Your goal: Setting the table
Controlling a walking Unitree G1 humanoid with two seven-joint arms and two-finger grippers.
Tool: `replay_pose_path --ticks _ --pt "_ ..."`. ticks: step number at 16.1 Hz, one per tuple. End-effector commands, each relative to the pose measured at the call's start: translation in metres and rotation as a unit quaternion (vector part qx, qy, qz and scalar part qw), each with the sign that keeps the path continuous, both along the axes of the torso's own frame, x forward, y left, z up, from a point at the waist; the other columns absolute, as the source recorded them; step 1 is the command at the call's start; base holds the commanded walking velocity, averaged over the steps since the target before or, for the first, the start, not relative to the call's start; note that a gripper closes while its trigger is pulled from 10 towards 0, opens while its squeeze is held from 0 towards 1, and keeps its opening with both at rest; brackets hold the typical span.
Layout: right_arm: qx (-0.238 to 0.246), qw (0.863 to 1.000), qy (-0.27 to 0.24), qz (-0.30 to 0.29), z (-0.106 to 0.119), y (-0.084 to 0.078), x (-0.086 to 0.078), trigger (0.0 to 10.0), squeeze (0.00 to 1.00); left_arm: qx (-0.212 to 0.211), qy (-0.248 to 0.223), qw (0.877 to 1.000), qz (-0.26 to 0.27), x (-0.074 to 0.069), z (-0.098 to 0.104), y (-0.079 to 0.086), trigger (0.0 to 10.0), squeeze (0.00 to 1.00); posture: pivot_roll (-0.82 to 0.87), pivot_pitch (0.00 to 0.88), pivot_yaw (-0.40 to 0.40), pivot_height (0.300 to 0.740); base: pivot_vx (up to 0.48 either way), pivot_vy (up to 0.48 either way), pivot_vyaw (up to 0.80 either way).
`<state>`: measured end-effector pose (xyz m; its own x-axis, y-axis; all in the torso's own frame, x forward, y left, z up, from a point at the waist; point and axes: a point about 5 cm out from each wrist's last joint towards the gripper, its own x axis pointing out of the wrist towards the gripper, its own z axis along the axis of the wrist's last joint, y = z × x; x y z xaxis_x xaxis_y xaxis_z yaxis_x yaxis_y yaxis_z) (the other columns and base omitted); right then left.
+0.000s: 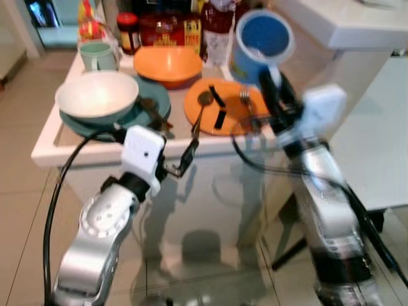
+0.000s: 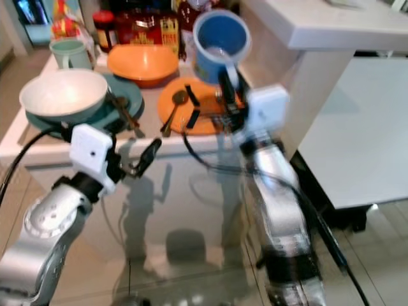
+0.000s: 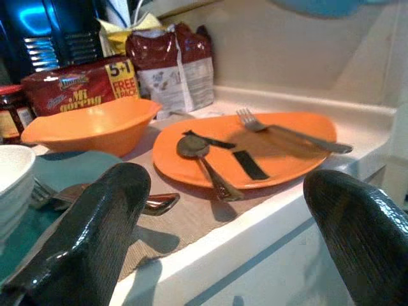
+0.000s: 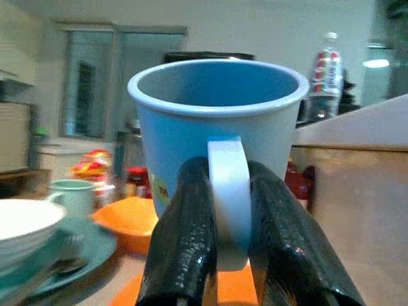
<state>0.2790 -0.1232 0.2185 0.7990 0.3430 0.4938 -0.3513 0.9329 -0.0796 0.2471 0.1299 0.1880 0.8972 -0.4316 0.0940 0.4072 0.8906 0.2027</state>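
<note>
Up between the jaws of the right gripper (image 4: 229,255) sits the pale handle of a blue mug (image 1: 262,43); the two black fingers (image 4: 185,242) are pinched shut on that handle, one on each side, and the mug is carried upright with its mouth open to the top, clear of the bench (image 1: 51,150); its wall is light blue outside, deeper blue inside, with a small printed mark low on the side; below and just beyond these jaws lies an orange plate (image 1: 224,107) bearing a spoon (image 3: 204,159) and a fork (image 3: 287,132); the left gripper (image 3: 223,255) hangs before the bench edge with its jaws spread wide and nothing in them; ahead of those jaws lie the same plate, an orange bowl (image 3: 89,127) and a teal plate (image 1: 150,99) carrying a white bowl (image 1: 97,95); a green mug (image 1: 97,55) stands farther back.
</note>
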Motion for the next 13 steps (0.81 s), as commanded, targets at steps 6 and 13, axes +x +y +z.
replay_pose_path --ticks 6,13 --pt "-0.048 0.992 0.119 -0.004 -0.042 -0.013 -0.035 10.0 0.0 -0.005 0.022 1.0 0.017 -0.005 -0.01 -0.005 10.0 0.0 0.07 0.032 -0.057 0.74 0.0 -0.348 0.0" --pt "-0.057 0.99 0.121 0.047 -0.043 -0.006 -0.05 10.0 0.0 -0.004 -0.003 1.0 0.022 -0.003 -0.001 -0.004 10.0 0.0 0.08 0.034 -0.067 0.74 0.0 -0.422 0.0"
